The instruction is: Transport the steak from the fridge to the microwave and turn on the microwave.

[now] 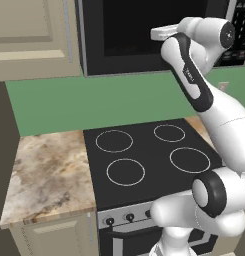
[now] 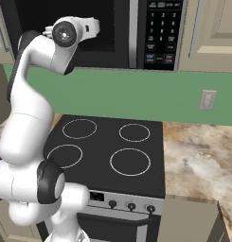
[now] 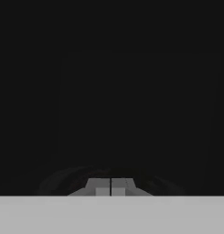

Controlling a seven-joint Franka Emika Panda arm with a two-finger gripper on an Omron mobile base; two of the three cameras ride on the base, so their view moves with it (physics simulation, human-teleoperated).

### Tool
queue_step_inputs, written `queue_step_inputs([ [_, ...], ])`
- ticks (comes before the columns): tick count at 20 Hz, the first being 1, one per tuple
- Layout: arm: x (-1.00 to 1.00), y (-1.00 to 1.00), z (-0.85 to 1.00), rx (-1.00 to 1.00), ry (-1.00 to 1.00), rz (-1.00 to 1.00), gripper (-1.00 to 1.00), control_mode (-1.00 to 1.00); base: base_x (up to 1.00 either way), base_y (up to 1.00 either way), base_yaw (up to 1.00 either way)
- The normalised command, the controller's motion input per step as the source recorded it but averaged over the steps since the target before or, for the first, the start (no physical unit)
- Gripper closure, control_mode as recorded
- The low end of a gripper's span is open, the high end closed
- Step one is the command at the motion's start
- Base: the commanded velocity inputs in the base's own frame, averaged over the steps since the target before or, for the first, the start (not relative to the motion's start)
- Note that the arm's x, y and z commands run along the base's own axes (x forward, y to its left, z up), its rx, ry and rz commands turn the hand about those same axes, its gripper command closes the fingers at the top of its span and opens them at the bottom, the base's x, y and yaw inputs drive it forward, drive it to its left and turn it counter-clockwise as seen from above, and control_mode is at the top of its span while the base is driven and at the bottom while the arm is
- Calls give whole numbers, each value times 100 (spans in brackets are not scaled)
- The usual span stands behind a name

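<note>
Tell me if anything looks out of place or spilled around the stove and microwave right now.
Nothing stands out. The stove top is bare, the counter unmarked, nothing spilled. The arm reaches up at the microwave, and the gripper is shut against darkness.

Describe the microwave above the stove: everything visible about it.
The microwave is a wide black box mounted above the stove, between cream cabinets. It has a dark glass front with grey trim and, on its right side, a keypad of small dark buttons with white markings. Its bottom edge hangs over the green back wall. The arm reaches up in front of the glass; whether the door is open or anything lies inside cannot be told.
</note>
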Motion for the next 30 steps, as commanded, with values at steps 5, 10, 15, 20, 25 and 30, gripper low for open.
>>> queue_step_inputs([
  [5, -29, -25, 19, 18, 2, -18, 100, -100, 0, 0, 0],
  [10, -33, -26, 23, 18, 3, -18, 100, -100, 0, 0, 0],
  [15, -29, -27, 20, 19, 7, -15, 100, -100, 0, 0, 0],
  [20, -24, -32, 9, 22, 2, -10, 100, -100, 0, 0, 0],
  [25, -22, -33, 0, 21, 2, -5, 100, -100, 0, 0, 0],
  [30, -22, -33, 0, 24, 1, -3, 100, -100, 0, 0, 0],
])
